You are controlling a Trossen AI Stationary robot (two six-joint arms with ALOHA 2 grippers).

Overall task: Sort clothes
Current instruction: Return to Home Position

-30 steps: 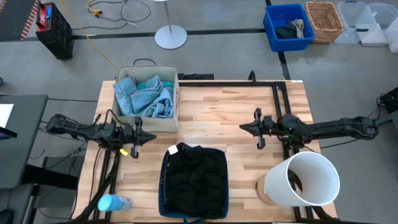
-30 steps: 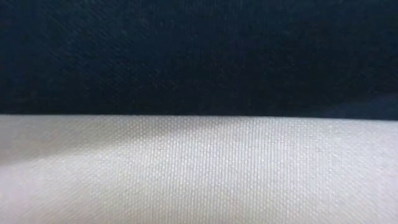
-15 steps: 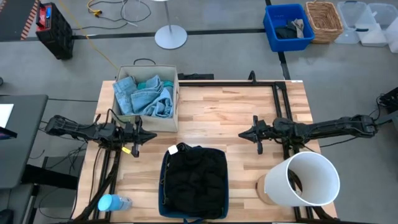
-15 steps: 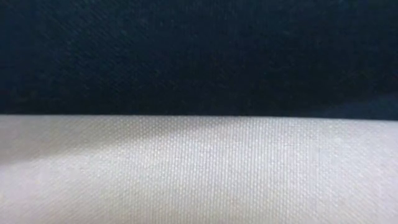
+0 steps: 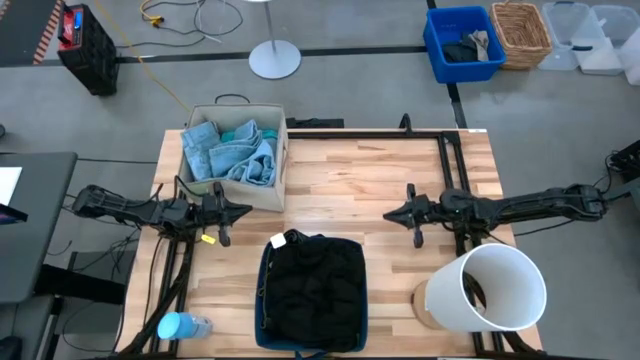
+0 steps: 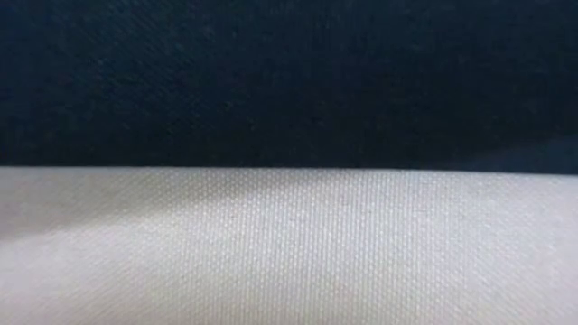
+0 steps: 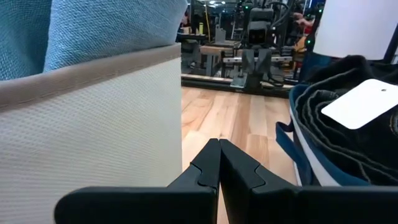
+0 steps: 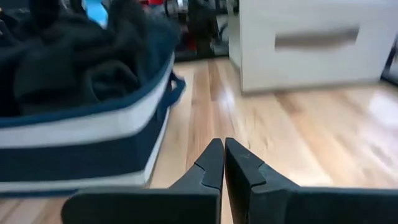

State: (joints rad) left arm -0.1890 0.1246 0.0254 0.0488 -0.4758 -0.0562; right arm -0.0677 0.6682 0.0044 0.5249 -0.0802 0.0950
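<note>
A beige fabric bin at the table's far left holds the light blue denim garment and the teal garment. A navy bin at the near middle is filled with black and dark charcoal garments; I cannot tell them apart. My left gripper is shut and empty, just off the beige bin's near right corner. My right gripper is shut and empty over bare wood right of centre, pointing toward the table's left edge.
A white-shaded lamp stands upright at the near right corner. A light blue bottle lies at the near left. The low view is filled by the navy bin's wall. A blue crate stands on the floor beyond the table.
My left gripper has swung to point more toward the far edge and gone slightly that way. The light blue denim in the beige bin lies much as it did. My right gripper has gone a little lower.
</note>
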